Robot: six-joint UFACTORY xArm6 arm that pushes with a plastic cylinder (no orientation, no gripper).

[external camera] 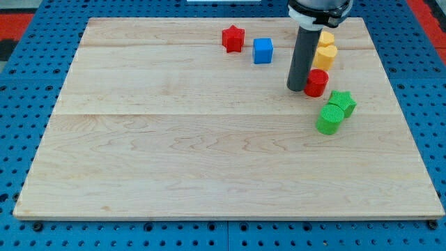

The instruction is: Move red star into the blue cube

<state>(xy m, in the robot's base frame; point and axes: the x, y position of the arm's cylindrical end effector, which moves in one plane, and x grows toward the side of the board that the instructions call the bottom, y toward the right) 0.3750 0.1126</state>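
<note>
The red star (233, 38) lies near the view's top, left of the blue cube (263, 50), with a small gap between them. My tip (297, 88) rests on the board to the right of and below the blue cube. It stands right beside the left side of a red cylinder (316, 83), well away from the red star.
A yellow block (325, 55) and another yellow piece (326, 37) sit above the red cylinder, partly behind the rod. A green star (342, 102) and a green cylinder (329, 118) lie at the right. The wooden board (174, 153) sits on a blue pegboard.
</note>
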